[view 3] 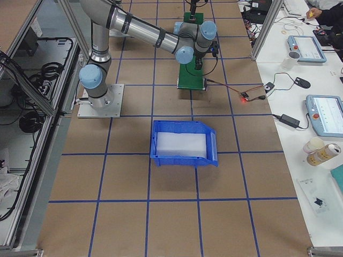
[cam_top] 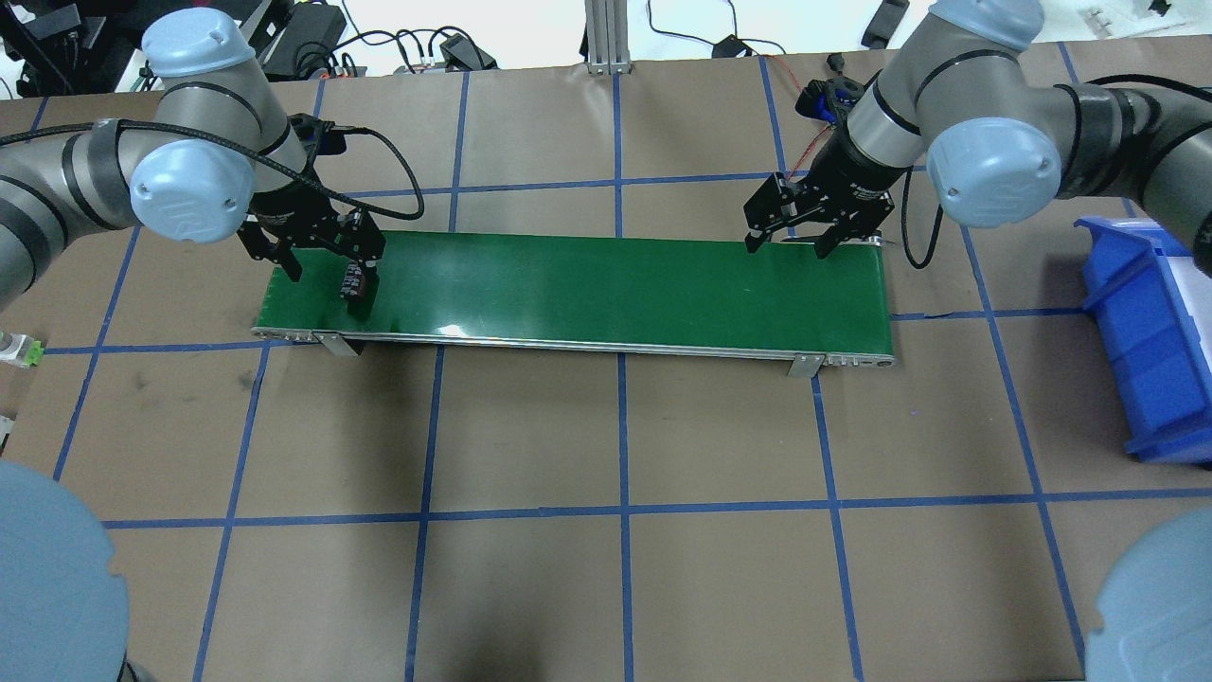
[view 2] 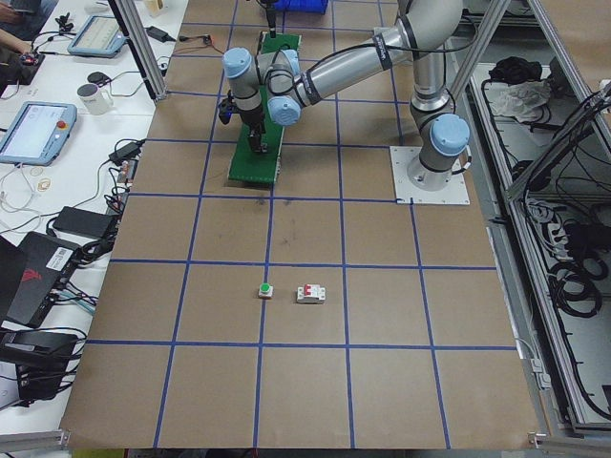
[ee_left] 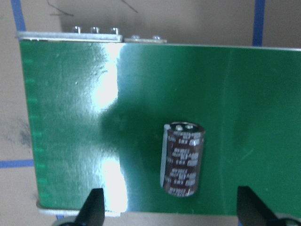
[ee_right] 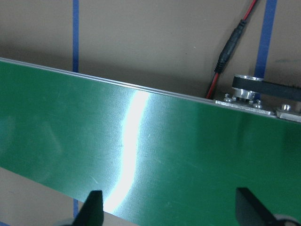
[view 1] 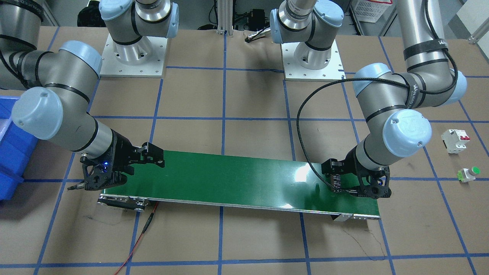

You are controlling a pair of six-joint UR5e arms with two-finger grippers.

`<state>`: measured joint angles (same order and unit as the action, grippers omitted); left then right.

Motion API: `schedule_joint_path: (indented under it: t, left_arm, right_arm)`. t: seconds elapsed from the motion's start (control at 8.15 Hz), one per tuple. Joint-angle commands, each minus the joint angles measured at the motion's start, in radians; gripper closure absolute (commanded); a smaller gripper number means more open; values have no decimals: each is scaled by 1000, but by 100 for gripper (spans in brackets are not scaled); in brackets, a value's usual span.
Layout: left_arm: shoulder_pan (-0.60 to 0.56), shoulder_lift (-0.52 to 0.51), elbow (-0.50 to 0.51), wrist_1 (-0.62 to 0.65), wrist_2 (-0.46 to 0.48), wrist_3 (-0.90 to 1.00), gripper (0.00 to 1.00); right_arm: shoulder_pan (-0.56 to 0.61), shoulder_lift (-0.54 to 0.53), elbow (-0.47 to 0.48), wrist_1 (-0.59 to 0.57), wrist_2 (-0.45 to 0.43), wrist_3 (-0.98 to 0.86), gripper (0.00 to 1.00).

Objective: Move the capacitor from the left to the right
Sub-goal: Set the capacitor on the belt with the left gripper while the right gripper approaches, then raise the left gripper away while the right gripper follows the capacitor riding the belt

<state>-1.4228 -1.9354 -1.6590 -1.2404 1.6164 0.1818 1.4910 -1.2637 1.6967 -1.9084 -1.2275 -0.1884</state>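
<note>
**The capacitor [ee_left: 183, 160] lies on the left end of the green conveyor belt [cam_top: 615, 284], under the open left hand [ee_left: 171, 209].**

We see the left hand with its two fingers spread wide, and it holds nothing. The dark capacitor with pale printing lies on its side on the belt, between the fingers, and it touches neither of them. The right hand [cam_top: 786, 246] hangs over the other end of the belt, wide open and empty as well. A blue bin [cam_top: 1136, 332] stands on the tabletop [cam_top: 615, 426] beyond the belt's right end. Well apart from the belt, on the robot's left, a white circuit breaker [view 1: 455, 140] with red switches and a green push button [view 1: 469, 173] lie near each other.
</note>
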Motion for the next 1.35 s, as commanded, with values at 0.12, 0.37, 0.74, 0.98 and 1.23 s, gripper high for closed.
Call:
schedule_joint_path:
  t: [0.12,0.37,0.74,0.98,1.23]
  left_arm:
    - [-41,110,98,-256,84,-68,0]
    - [-86,143,162,-335,73,-169,0]
    - [-175,211,193,-379,13,-300,0]
    - [-191,255,189,-378,13,-297,0]
    - [-191,295,189,-376,13,-294,0]
  right_arm:
    - [0,32,31,-3,-10,64,0]
    - [0,46,32,-4,-41,83,0]
    - [0,53,32,-12,-41,129,0]
    - [2,60,32,-14,-43,135,0]
    - [5,58,32,-34,-53,133,0]
